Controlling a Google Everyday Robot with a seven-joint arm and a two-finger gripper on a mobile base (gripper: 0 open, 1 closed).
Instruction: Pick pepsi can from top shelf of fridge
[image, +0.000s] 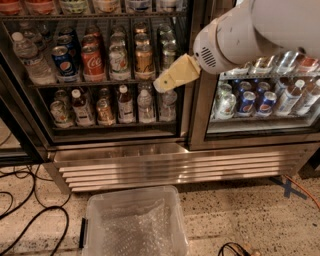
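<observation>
The fridge (195, 135) fills the upper part of the camera view, with dark-framed glass doors, wire shelves and a louvred steel base. A blue pepsi can (64, 61) stands in the open left section, next to a red Coca-Cola can (93, 63). More pepsi cans (246, 102) stand behind the right door. The topmost visible shelf is cut off by the frame's edge. My beige gripper (167, 80) hangs from the white arm (250, 35) in front of the left section's right side, holding nothing and well to the right of the left pepsi can.
A clear plastic bin (95, 205) with bubble wrap inside stands on the speckled floor below the fridge. Black cables (30, 210) lie at the left. A blue tape cross (290, 187) marks the floor at the right. Bottles (125, 105) and cans fill the lower left shelf.
</observation>
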